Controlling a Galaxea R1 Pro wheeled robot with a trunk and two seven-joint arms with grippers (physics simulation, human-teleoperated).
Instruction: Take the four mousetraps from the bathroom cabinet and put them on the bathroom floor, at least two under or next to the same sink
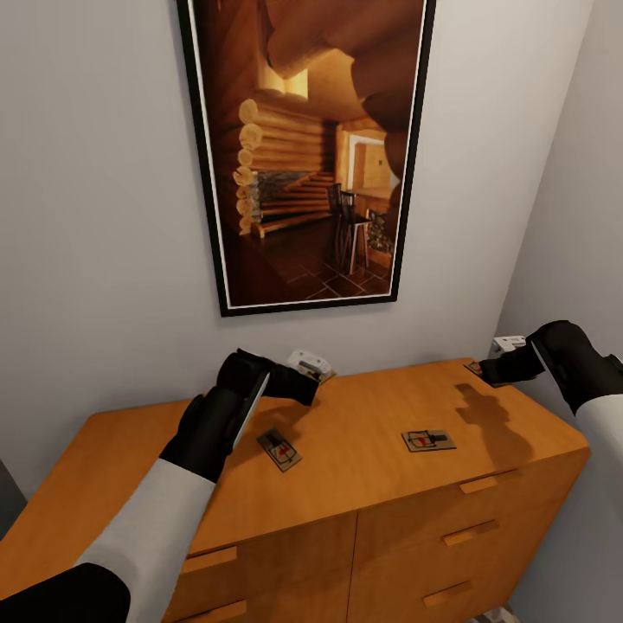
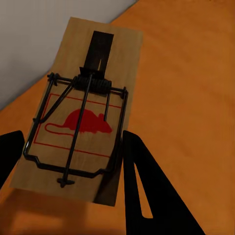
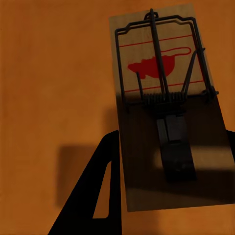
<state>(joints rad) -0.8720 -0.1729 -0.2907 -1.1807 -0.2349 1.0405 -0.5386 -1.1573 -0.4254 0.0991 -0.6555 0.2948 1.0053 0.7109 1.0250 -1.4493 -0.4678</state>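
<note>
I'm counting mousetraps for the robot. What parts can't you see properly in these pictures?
- Head view: the trap at the left gripper is mostly hidden by its fingers.
- Head view: the trap at the right gripper shows only a corner.
- Both wrist views: whether the fingers squeeze the traps is unclear.

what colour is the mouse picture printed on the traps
Red, on the tan mousetrap; clearest in the left wrist view.

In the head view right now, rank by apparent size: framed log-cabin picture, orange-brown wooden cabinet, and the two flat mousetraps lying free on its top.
1. Orange-brown wooden cabinet
2. Framed log-cabin picture
3. The left free mousetrap and right free mousetrap look alike, so no ranking.
</note>
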